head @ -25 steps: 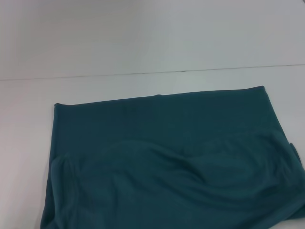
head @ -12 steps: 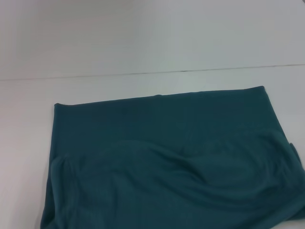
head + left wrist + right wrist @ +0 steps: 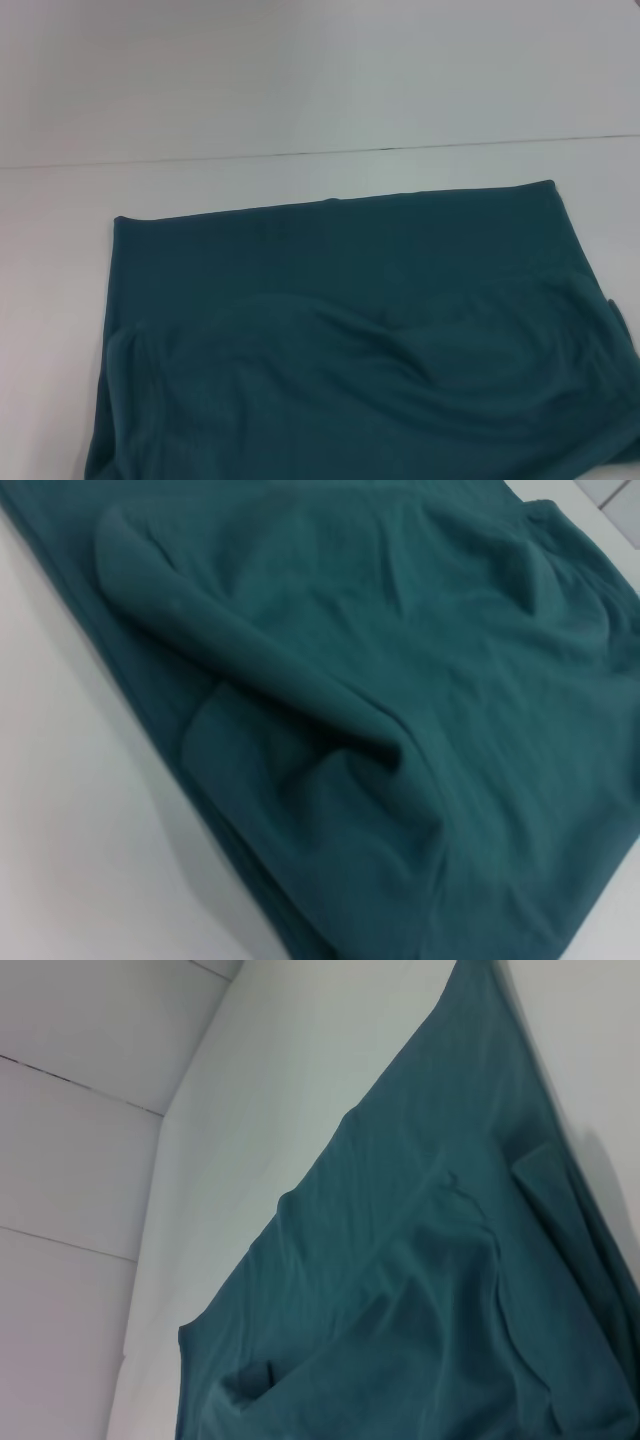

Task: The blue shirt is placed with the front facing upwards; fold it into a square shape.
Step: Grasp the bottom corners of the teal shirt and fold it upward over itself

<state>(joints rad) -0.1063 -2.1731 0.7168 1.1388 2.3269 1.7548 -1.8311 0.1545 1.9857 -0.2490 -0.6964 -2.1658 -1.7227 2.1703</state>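
Blue shirt (image 3: pixel 360 340) lying partly folded on the white table (image 3: pixel 300 80).
Head view: no lettering or label shows; far edge straight, a loose rumpled layer nearer the robot; unchanged from a second ago. Left wrist view: thick folds (image 3: pixel 300 710) beside bare table. Right wrist view: shirt beside the wall (image 3: pixel 80 1110). Neither gripper is visible.

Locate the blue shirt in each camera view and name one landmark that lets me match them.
Head view: blue shirt fills the lower half, running off the bottom edge.
Left wrist view: shirt covers most of the picture, bulging fold in the middle.
Right wrist view: shirt spreads from the upper right to the bottom.
Shared landmark: the white table along its straight edge.
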